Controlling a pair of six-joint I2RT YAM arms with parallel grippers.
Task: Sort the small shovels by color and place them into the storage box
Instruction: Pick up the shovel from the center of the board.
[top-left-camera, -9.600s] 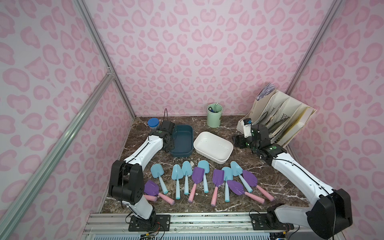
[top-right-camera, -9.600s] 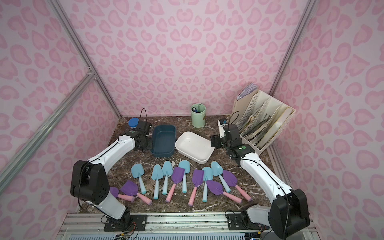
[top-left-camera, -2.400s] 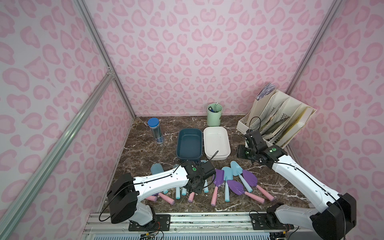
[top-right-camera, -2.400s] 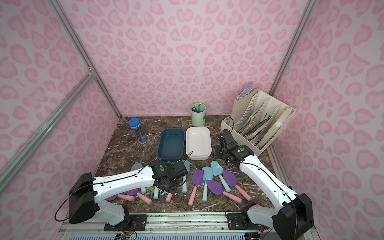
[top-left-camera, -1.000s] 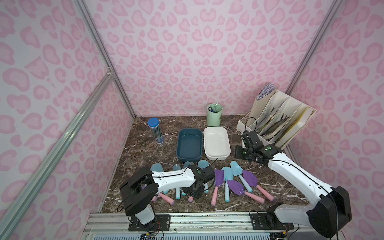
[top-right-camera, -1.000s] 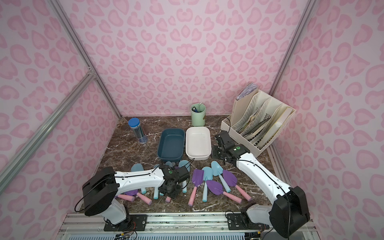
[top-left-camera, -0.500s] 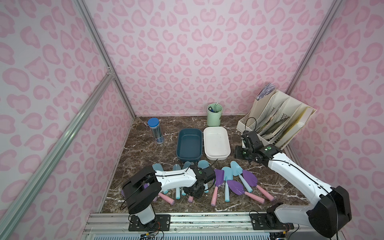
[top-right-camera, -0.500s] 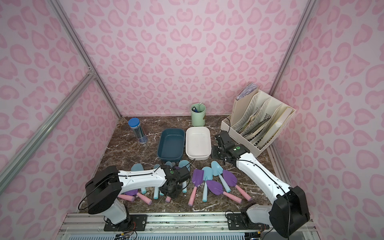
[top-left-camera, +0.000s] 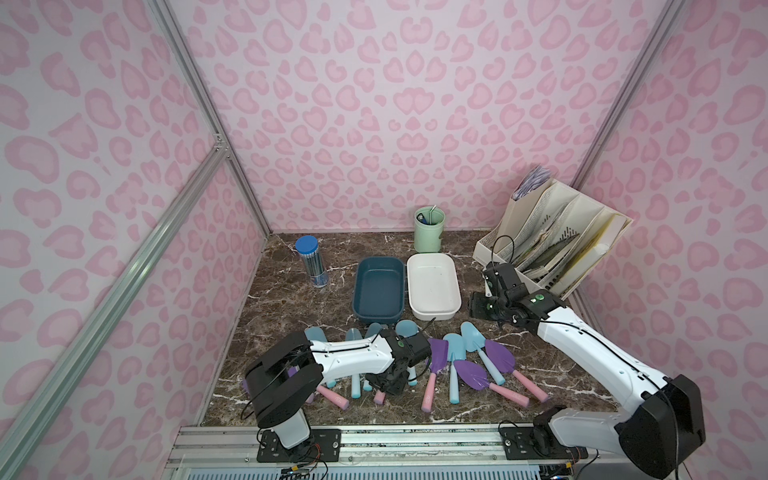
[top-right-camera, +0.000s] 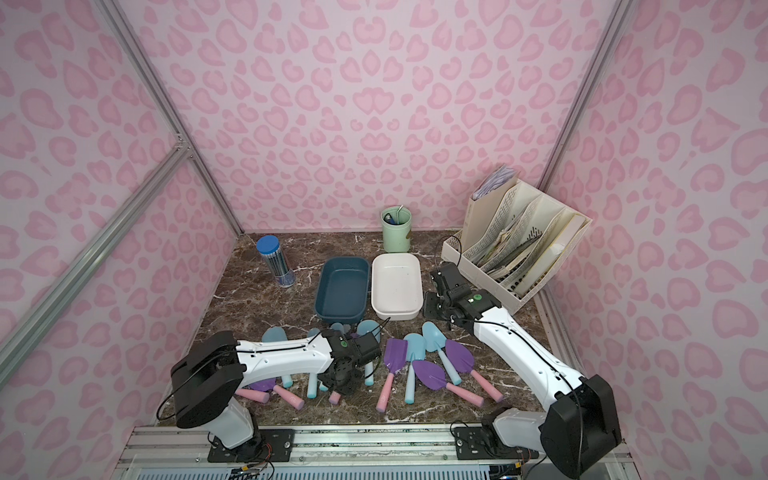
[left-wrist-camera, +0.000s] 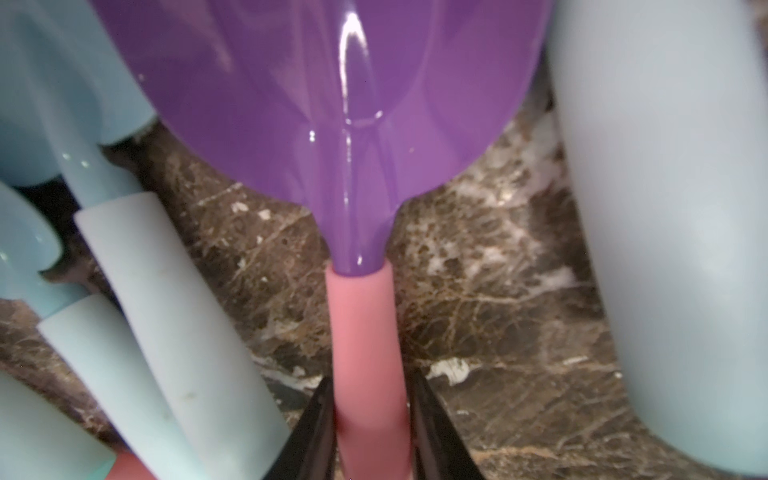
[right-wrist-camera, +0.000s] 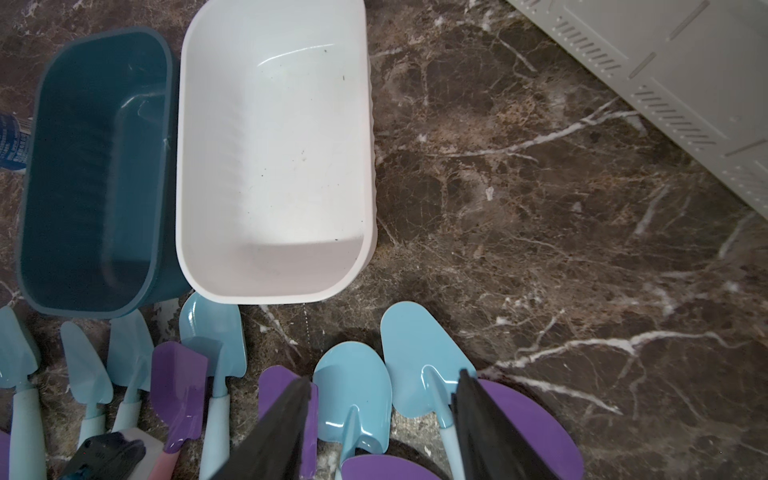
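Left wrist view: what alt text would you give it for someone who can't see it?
Close up, the two black jaws of the left gripper clasp the pink handle of a purple shovel lying on a brown marble table. Light blue shovels lie on either side of it.
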